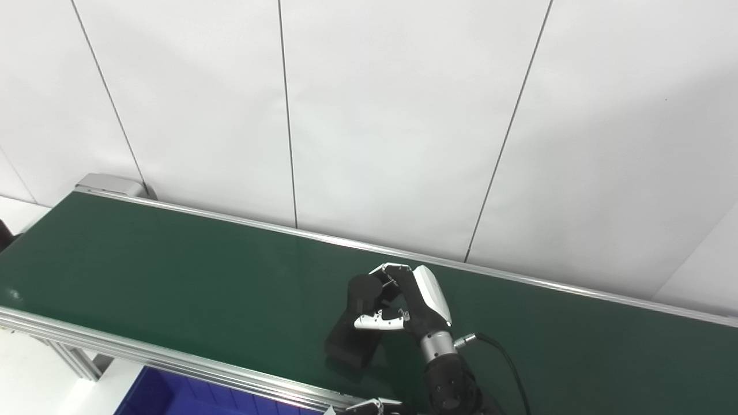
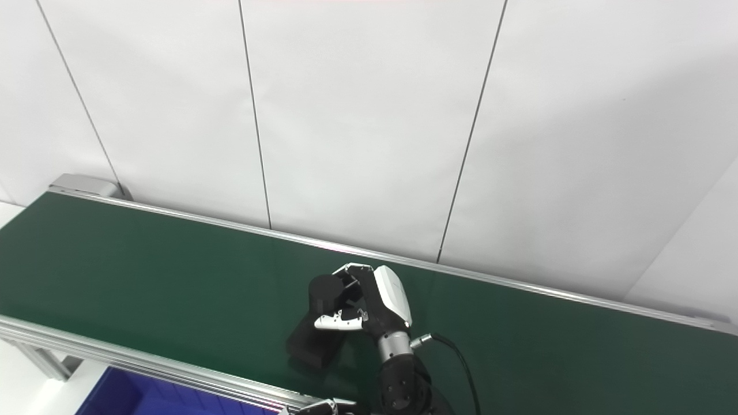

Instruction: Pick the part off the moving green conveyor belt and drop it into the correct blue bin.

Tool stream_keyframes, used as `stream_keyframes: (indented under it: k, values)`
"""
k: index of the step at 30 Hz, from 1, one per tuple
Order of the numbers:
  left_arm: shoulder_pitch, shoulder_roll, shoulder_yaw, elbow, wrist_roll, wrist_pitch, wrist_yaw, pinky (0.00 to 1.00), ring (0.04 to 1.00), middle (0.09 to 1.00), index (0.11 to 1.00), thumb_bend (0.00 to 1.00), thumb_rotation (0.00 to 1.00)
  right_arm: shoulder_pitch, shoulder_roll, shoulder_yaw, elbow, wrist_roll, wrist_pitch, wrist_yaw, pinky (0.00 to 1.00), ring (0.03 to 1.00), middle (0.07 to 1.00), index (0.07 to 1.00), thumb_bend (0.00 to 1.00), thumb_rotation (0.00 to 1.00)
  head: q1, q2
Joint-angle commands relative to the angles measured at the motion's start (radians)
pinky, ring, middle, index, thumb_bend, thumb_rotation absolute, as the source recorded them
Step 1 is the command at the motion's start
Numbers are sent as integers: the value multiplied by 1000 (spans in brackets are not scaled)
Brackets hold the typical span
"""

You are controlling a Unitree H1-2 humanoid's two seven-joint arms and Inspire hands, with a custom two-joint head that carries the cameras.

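One black part (image 1: 357, 325) lies on the green conveyor belt (image 1: 173, 276), just left of the right robot hand (image 1: 412, 302), whose fingers (image 1: 392, 270) and thumb (image 1: 377, 323) curl around its upper end, touching it. Blue bin (image 1: 167, 395) below the belt's near edge.

Belt (image 1: 173, 276) lies open; wall (image 1: 403, 115) bounds far side.
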Motion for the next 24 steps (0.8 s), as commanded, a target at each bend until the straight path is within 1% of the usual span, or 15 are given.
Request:
stream_keyframes:
  k: [1, 13, 15, 18, 20, 21, 24]
  values:
    - [2, -2, 1, -32, -15, -37, -4, 669, 694, 694, 719, 828, 817, -36, 16, -8, -33, 8, -52, -11, 528, 477, 527, 454, 515, 0, 1, 1]
    - [8, -1, 3, -36, -19, -37, -3, 673, 694, 690, 723, 827, 833, -31, 19, -12, -49, 12, -50, -13, 508, 473, 525, 460, 516, 0, -8, 7]
    - [8, 0, 3, -35, -17, -38, -2, 679, 698, 691, 724, 830, 837, -22, 18, -18, -69, 17, -47, -12, 512, 477, 526, 456, 516, 0, -14, 7]
    - [11, -1, 3, -37, -17, -37, -2, 693, 702, 692, 726, 832, 838, 14, 11, -34, -160, 37, -28, 9, 517, 478, 528, 453, 516, 0, -20, 9]
    - [12, -2, 4, -36, -16, -38, -1, 695, 704, 692, 726, 832, 840, 44, 2, -47, -242, 56, -11, 33, 492, 475, 530, 455, 515, 0, -20, 9]
    - [12, -2, 4, -36, -16, -38, -1, 694, 704, 692, 725, 834, 839, 59, -3, -54, -284, 63, -1, 45, 478, 472, 530, 458, 515, 0, -39, 13]
    - [12, -2, 6, -35, -20, -37, -2, 691, 707, 694, 724, 842, 839, 102, -19, -78, -411, 86, 13, 70, 444, 468, 524, 467, 517, 0, -54, 16]
